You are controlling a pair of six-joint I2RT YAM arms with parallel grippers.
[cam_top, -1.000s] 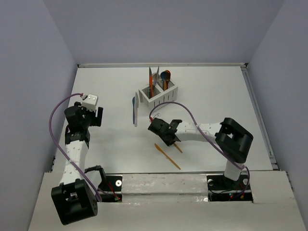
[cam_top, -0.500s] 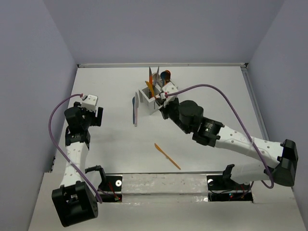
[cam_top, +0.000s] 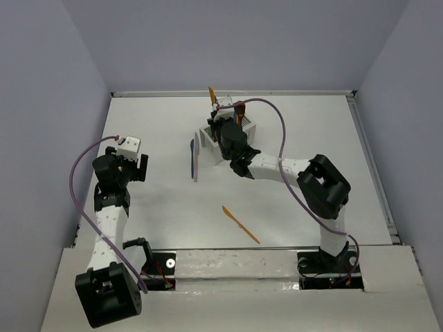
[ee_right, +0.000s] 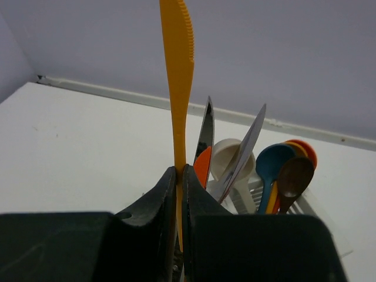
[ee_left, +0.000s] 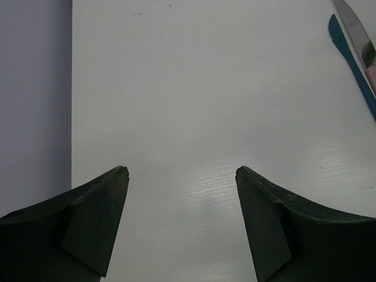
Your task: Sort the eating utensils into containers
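My right gripper (cam_top: 214,111) is shut on an orange knife (cam_top: 211,95) and holds it upright, blade up, right over the white caddy (cam_top: 248,128). In the right wrist view the knife (ee_right: 176,76) stands between my shut fingers (ee_right: 180,173). Behind it the caddy (ee_right: 255,189) holds two grey knives (ee_right: 205,132), a beige spoon (ee_right: 229,155), and blue (ee_right: 275,167), brown and orange spoons. A blue knife and a pale knife (cam_top: 195,155) lie left of the caddy. An orange utensil (cam_top: 240,223) lies near the front. My left gripper (cam_top: 142,166) is open and empty (ee_left: 182,170).
The right arm (cam_top: 277,167) stretches across the middle of the table and hides most of the caddy from above. The blue knife (ee_left: 352,56) and a grey knife (ee_left: 355,29) show at the top right of the left wrist view. Walls bound the table at the back and sides.
My right arm has swung from the front middle of the table to the caddy at the back, carrying the orange knife, which now stands upright over it. The left arm has not moved.
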